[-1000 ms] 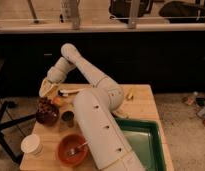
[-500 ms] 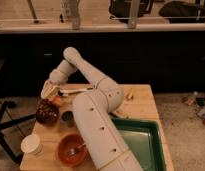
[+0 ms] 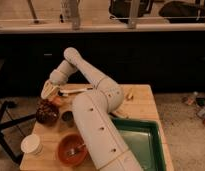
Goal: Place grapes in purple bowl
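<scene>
The purple bowl point(image 3: 47, 116) stands at the left edge of the wooden table. A lumpy dark reddish cluster, the grapes point(image 3: 45, 106), lies in it, reaching above the rim. My gripper point(image 3: 47, 91) hangs just above the bowl and the grapes, at the end of the white arm that reaches left across the table. I cannot tell whether it touches the grapes.
A small orange fruit point(image 3: 57, 100) and a small dark metal cup point(image 3: 67, 118) sit right of the bowl. An orange-red bowl with a utensil point(image 3: 72, 149) and a white cup point(image 3: 32, 144) stand at the front left. A green tray point(image 3: 143, 145) lies at the front right. A yellow item point(image 3: 129, 93) lies at the back.
The gripper has stayed above the purple bowl, with only a slight shift of the arm. The grapes have come down into the bowl, and the bowl has not moved.
</scene>
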Motion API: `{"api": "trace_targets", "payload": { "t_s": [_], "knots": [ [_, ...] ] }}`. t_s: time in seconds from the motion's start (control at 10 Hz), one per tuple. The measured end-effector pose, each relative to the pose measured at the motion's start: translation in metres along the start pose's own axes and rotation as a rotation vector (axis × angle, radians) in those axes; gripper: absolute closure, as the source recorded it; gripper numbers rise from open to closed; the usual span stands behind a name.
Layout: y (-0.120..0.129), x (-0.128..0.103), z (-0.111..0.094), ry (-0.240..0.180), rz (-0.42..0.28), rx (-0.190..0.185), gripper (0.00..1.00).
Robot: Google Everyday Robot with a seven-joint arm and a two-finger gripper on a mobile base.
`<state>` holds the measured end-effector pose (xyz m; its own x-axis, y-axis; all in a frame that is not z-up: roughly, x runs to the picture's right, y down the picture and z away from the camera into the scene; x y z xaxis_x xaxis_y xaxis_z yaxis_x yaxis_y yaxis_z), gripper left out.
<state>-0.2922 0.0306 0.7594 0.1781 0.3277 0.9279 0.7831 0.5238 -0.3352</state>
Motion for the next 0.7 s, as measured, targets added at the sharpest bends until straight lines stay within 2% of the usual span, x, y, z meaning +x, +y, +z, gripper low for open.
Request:
{"api": "trace_targets", "payload": {
  "t_s": [0.2,0.4,0.7],
  "knots": [
    [0.0,0.0,0.0,0.0,0.0,0.0,0.35],
    [-0.0001,-0.0001,0.0002,0.0,0.0,0.0,0.21],
    [-0.0001,-0.0001,0.0002,0.0,0.0,0.0,0.2]
  ]
}}
